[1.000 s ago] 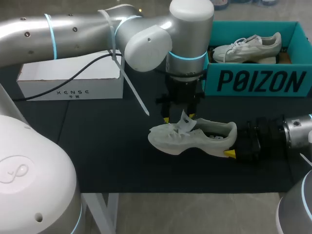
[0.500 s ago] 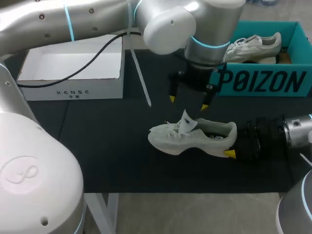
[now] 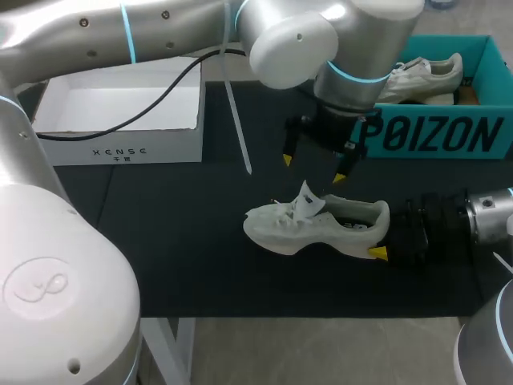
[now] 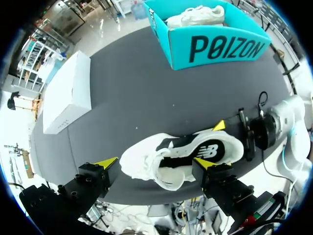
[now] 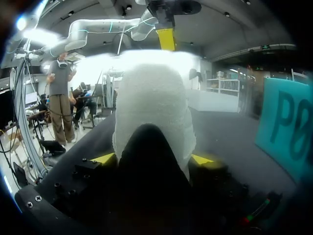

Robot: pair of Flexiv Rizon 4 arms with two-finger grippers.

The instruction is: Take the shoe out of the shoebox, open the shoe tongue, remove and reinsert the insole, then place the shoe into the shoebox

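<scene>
Left claw (image 3: 313, 168), fingers spread, hangs above the white mesh shoe (image 3: 321, 224) on the dark table (image 3: 160, 241), its heel pinched by the right claw (image 5: 154, 158); teal cardboard shoebox (image 3: 417, 136) bears bold dark lettering.

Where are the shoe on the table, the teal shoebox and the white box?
shoe (image 3: 321, 233): head view, its side wall.
teal shoebox (image 3: 433, 132): head view, front wall.
white box (image 3: 120, 151): head view, front wall.

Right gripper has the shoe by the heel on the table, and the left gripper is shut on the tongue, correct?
Not quite. In the head view the left gripper hangs open above the shoe, touching nothing. The right gripper does hold the heel.
</scene>
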